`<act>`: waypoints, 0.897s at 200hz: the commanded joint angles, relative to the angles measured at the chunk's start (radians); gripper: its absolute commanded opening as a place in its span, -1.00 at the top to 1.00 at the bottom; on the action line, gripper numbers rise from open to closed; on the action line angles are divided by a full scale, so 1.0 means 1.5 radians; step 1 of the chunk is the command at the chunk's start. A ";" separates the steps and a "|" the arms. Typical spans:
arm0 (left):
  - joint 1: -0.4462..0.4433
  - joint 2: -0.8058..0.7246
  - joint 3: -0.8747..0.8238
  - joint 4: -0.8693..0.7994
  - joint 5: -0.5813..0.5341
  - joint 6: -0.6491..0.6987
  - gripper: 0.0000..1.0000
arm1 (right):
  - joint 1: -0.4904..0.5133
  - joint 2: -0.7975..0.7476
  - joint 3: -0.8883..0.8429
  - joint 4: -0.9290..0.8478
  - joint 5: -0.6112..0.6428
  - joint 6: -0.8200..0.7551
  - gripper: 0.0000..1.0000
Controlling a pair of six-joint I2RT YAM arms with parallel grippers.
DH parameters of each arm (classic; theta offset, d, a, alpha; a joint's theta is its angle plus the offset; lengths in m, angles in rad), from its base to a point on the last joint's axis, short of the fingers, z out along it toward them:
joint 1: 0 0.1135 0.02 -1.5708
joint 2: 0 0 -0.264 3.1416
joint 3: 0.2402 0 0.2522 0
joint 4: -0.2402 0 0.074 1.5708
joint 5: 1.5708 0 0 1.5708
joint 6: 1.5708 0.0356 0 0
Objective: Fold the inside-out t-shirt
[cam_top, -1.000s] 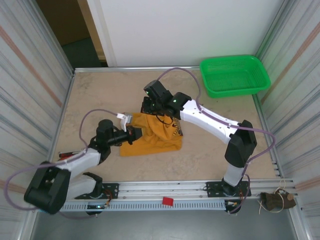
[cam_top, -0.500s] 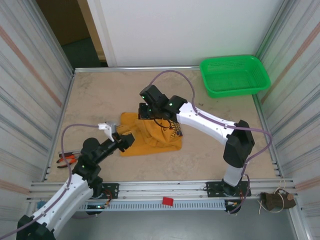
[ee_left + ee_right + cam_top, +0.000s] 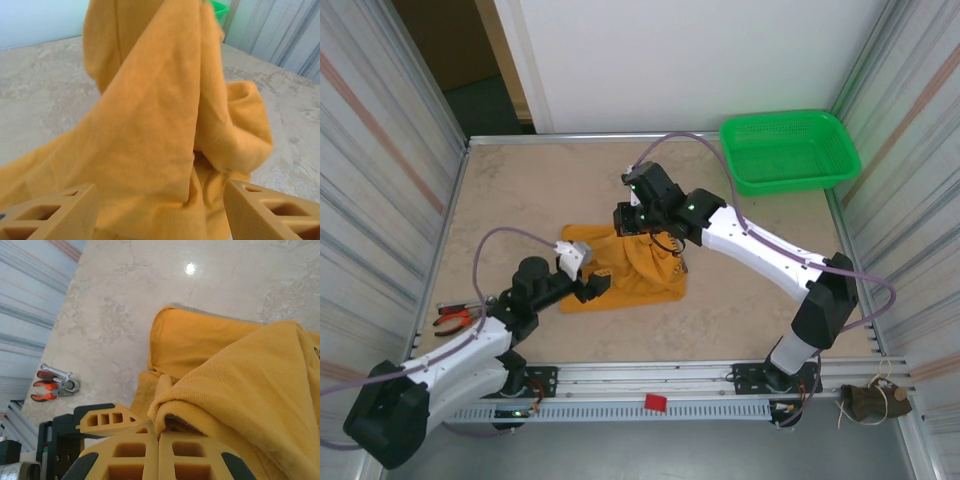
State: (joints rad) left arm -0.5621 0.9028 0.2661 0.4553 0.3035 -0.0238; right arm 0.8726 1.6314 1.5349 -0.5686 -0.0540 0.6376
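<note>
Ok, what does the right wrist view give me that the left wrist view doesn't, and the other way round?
Right wrist's extras: the right gripper, jaws shut on a fold of the t-shirt, and orange-handled pliers lying on the table. Left wrist's extras: the left gripper, jaws wide apart with cloth draped up between them, and a corner of the green basket at the top edge. Shared: the t-shirt, bunched and not yet folded flat, and the beige table.

Probably a robotics lab cell: stone-look bench (image 3: 520,195) walled by ribbed panels (image 3: 375,200), aluminium mounting rail (image 3: 670,375) at 6 o'clock, pliers (image 3: 454,318) at 8 o'clock, green plastic basket (image 3: 790,150) at 1 o'clock.
</note>
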 commanded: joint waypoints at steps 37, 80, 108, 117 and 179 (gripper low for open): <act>0.072 0.115 0.119 0.038 0.150 0.098 -0.35 | -0.001 -0.031 -0.023 0.011 -0.018 -0.022 1.00; 0.106 0.196 0.213 -0.046 0.340 0.117 -0.36 | -0.005 -0.036 -0.027 0.018 -0.021 -0.022 1.00; 0.099 0.240 0.228 -0.045 0.403 0.092 -0.36 | -0.010 -0.030 -0.021 0.019 -0.023 -0.021 1.00; 0.093 0.245 0.221 -0.041 0.400 0.087 -0.36 | -0.012 -0.029 -0.021 0.021 -0.023 -0.020 1.00; 0.074 0.279 0.159 0.010 0.360 0.009 -0.12 | -0.022 -0.019 -0.018 0.032 -0.022 -0.008 1.00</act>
State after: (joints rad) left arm -0.4408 1.3033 0.5362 0.4271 0.8444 0.0555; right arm 0.8471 1.6211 1.5002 -0.5484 -0.0784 0.6342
